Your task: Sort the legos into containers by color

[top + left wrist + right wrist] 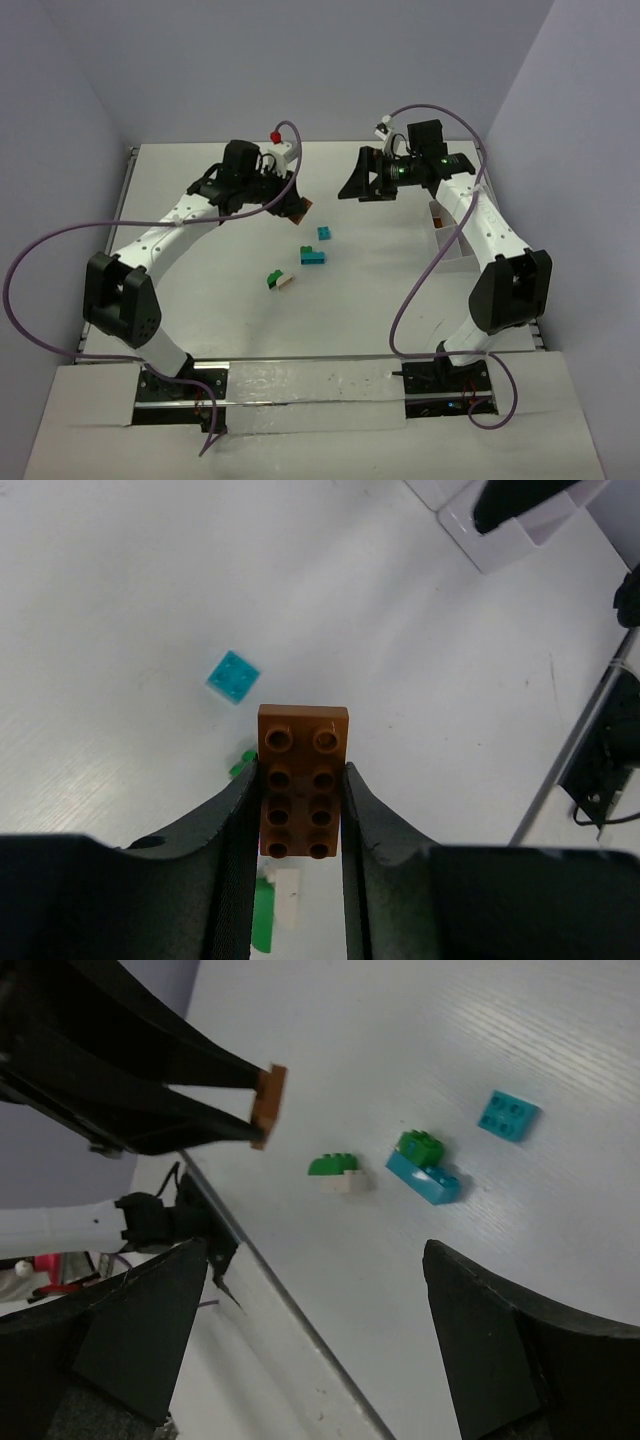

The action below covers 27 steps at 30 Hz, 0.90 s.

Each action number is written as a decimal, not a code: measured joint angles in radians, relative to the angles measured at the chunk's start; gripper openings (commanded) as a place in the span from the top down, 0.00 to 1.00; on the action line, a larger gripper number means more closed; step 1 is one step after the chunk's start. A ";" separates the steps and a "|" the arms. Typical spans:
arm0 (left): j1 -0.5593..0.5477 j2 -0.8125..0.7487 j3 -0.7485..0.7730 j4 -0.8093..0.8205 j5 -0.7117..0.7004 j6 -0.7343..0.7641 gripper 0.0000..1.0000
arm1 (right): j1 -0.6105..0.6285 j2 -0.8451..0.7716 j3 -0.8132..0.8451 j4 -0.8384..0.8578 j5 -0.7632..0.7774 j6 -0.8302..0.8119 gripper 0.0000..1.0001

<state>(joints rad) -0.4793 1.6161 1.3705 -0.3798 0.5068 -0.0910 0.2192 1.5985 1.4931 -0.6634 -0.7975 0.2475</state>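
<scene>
My left gripper [296,207] is shut on a brown brick [301,212] and holds it above the table; in the left wrist view the brick [302,780] sits stud-side up between the fingers. A small teal brick [324,233], a teal brick with a green one on it [313,256], and a green-and-white pair [281,280] lie mid-table. My right gripper [368,190] is open and empty above the table; its wrist view shows the same bricks [425,1170] and the brown brick [268,1105]. The white tray [441,238] lies at the right, partly hidden by the right arm.
The tray's corner shows in the left wrist view [500,540] at the top right. The table's metal rail [290,1300] runs along the table's edge. Purple cables hang beside both arms. A red-tipped fitting [276,135] sits on the left wrist.
</scene>
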 measured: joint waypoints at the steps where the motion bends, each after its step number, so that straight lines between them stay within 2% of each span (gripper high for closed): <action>1: -0.011 0.000 0.000 0.000 0.007 0.000 1.00 | 0.004 0.007 0.013 0.006 -0.022 0.008 0.07; 8: -0.054 -0.010 0.000 0.000 0.045 -0.006 1.00 | 0.056 0.025 0.040 0.027 -0.078 0.026 0.20; 15: -0.085 -0.029 0.001 0.000 0.047 -0.003 1.00 | 0.100 0.081 0.040 0.028 -0.101 0.032 0.24; 20: -0.119 -0.030 0.001 -0.002 0.033 0.011 1.00 | 0.101 0.118 0.040 0.030 -0.143 0.061 0.33; 22: -0.128 -0.032 0.001 -0.002 0.024 0.019 1.00 | 0.101 0.122 0.040 0.033 -0.155 0.071 0.42; 25: -0.138 -0.036 0.001 -0.002 0.014 0.025 1.00 | 0.105 0.124 0.040 0.035 -0.161 0.075 0.49; 27: -0.142 -0.039 0.001 -0.002 0.005 0.027 1.00 | 0.107 0.126 0.040 0.034 -0.162 0.071 0.51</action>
<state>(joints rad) -0.6211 1.5768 1.3716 -0.3820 0.5121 -0.0642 0.3266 1.7248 1.5333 -0.6292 -0.9598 0.3189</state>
